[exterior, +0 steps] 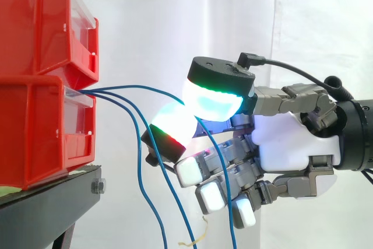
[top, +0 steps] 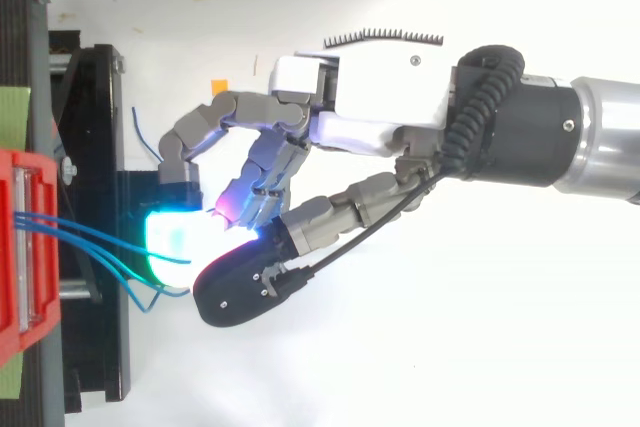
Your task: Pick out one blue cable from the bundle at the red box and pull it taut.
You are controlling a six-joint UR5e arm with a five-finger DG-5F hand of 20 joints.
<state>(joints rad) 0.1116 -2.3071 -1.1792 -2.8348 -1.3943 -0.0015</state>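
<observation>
While the fingers (exterior: 213, 100) of the hand (exterior: 291, 138) pinch one blue cable (exterior: 143, 87) beside the red bin (exterior: 35, 126), tautening likely calls for a straight pull away.

A black metal stand (exterior: 49, 202) is carrying a red plastic bin (exterior: 41, 132), which is sitting directly on its top, close to the edge. A second red plastic bin (exterior: 41, 21) is resting on the first. A pale green strip (top: 14, 117) is lying on the stand beside the bins.
</observation>
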